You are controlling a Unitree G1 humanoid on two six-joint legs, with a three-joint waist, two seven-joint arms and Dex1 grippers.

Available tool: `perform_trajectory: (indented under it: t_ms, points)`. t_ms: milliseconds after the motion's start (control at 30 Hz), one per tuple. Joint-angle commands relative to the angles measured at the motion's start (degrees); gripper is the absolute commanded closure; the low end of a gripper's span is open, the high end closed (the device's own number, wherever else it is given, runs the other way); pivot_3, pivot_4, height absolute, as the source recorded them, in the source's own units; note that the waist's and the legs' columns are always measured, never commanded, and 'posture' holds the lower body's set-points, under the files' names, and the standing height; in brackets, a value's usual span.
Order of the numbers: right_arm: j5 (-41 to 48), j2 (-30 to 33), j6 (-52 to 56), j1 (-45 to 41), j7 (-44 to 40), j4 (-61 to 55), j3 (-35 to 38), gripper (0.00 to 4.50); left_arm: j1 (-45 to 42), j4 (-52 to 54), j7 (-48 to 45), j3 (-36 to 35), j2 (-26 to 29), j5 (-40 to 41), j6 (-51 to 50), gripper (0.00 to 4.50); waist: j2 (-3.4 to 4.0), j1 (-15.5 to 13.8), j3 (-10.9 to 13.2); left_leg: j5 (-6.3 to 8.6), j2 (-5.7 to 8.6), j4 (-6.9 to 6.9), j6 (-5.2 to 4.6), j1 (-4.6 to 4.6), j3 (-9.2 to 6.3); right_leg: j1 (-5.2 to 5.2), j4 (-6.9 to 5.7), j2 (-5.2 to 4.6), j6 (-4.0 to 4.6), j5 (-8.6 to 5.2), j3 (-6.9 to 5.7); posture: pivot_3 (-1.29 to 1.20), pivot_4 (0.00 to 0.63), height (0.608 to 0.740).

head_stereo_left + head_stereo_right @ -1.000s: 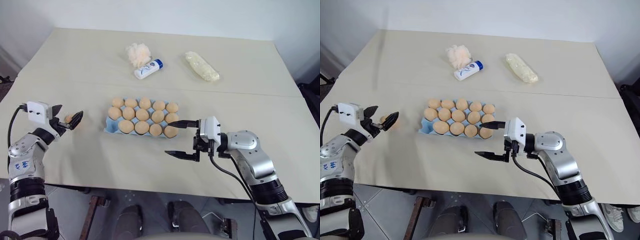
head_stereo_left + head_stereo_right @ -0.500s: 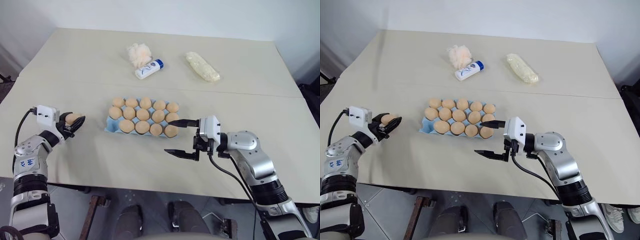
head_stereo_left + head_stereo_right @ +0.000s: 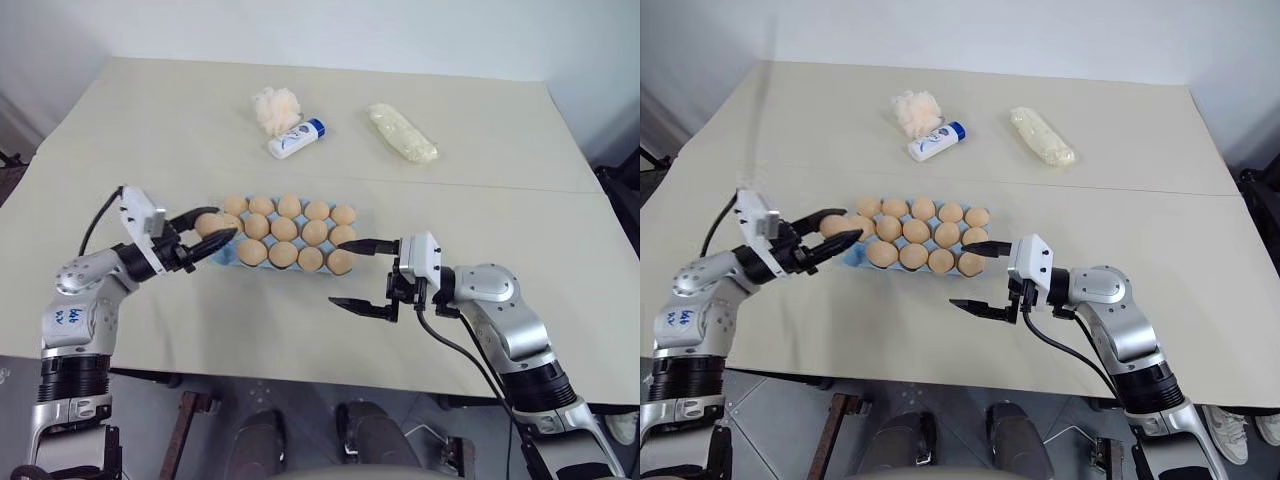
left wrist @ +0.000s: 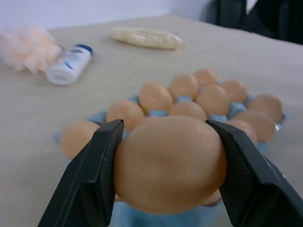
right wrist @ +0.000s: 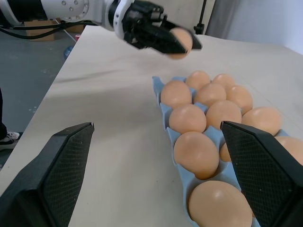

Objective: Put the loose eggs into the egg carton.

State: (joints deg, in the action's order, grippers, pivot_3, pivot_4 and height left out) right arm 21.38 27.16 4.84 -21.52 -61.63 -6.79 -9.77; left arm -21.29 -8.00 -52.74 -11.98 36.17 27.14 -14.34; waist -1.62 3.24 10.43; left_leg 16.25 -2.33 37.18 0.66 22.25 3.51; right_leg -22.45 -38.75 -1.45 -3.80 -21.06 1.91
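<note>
I have one egg (image 4: 169,163) pinched between my left fingers (image 3: 203,240), its long axis lying across from finger to finger. It hangs over the left end of the egg carton (image 3: 222,256), so my left arm is the near one. My right fingers (image 3: 360,275) stand spread wide and empty at the carton's right end. The egg is smooth, peach-tan, unbroken; the carton on the desk (image 3: 150,130) looks nearly full.

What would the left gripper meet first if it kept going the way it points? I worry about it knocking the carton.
Probably the egg carton: the left gripper, shut on an egg, points at its near end, though it may be high enough to pass over.
</note>
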Motion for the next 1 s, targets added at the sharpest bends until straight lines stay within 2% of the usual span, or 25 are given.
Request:
perform_trajectory:
  t_ms: [33,67,100,233,267,400,533,700,800,1000]
  points:
    - [0.0,-0.4,-1.2,0.3,0.9,-2.5,0.8,0.00,0.1,-0.2,-1.5,1.2,0.7,-1.7,1.5,2.01,0.00,-0.1,0.0,0.00,0.00,0.00,0.00,0.00,0.00,0.00,0.01,0.00,0.00,0.00,0.00,0.00,0.150,0.740]
    - [0.0,-0.3,-1.2,0.4,1.0,-2.6,0.8,0.00,-0.4,-1.2,-1.1,1.0,0.7,-2.2,2.1,1.48,0.00,-0.1,0.0,0.00,0.00,0.01,0.00,0.01,0.00,0.01,0.02,-0.01,0.00,0.00,0.00,0.00,0.150,0.740]
    - [0.0,-0.3,-1.2,0.4,1.1,-2.7,0.8,0.00,-0.7,-2.0,-0.9,0.7,0.8,-2.5,2.5,1.31,0.00,-0.2,0.0,0.00,0.00,0.02,-0.01,0.01,0.00,0.01,0.03,-0.01,0.00,0.00,0.00,0.00,0.150,0.740]
    - [0.0,-0.3,-1.3,0.7,1.7,-2.8,0.9,0.00,-0.5,-2.8,-1.8,0.0,2.1,-2.7,2.7,0.12,0.00,-0.1,0.0,0.00,0.00,0.01,-0.01,0.01,0.00,0.01,0.03,-0.01,0.00,0.00,-0.01,0.00,0.150,0.740]
    - [0.0,-0.3,-1.3,0.7,1.8,-2.9,0.9,0.00,-0.3,-2.9,-1.9,0.0,2.3,-2.8,3.0,0.05,0.00,-0.1,0.0,0.00,0.00,0.00,-0.01,0.02,0.00,0.00,0.03,-0.01,0.00,0.00,0.00,0.00,0.150,0.740]
    - [0.0,-0.6,-1.5,0.7,2.0,-2.7,0.6,0.00,0.1,-3.6,-2.1,-1.3,3.5,-2.5,3.4,0.05,0.00,-0.1,0.0,0.00,0.00,0.00,-0.01,0.02,0.00,0.00,0.04,-0.01,0.00,0.00,-0.01,0.00,0.150,0.740]
    - [0.2,-0.3,-1.5,0.8,1.9,-2.8,1.0,0.00,3.6,-1.1,-3.5,-4.3,7.4,-1.6,2.6,0.05,0.01,0.3,0.0,0.00,0.00,-0.05,-0.01,0.00,0.01,-0.01,0.05,-0.01,0.00,0.00,0.02,0.00,0.150,0.740]
    - [1.2,2.2,-0.5,1.8,1.6,-2.8,3.7,0.00,8.6,1.1,-6.9,-7.5,13.0,-1.0,2.4,0.05,0.03,-0.2,0.0,0.00,0.00,-0.09,-0.01,0.02,-0.01,0.00,0.15,-0.06,0.01,0.00,-0.01,0.00,0.150,0.740]
    - [1.9,5.8,0.0,3.2,1.2,-1.7,7.5,0.00,12.6,0.9,-10.8,-9.2,15.9,-0.9,3.5,0.05,0.07,-0.2,0.0,0.01,0.02,-0.11,-0.02,0.03,-0.02,0.02,0.22,-0.10,0.01,0.00,-0.02,0.00,0.150,0.740]
    - [1.3,7.4,-0.4,5.8,1.8,-1.6,9.8,0.00,12.3,-1.2,-10.5,-8.0,14.4,-2.2,5.5,0.05,0.07,-0.2,0.0,0.01,0.02,-0.17,-0.01,0.02,-0.07,0.02,0.25,-0.11,0.06,-0.03,-0.05,0.00,0.150,0.740]
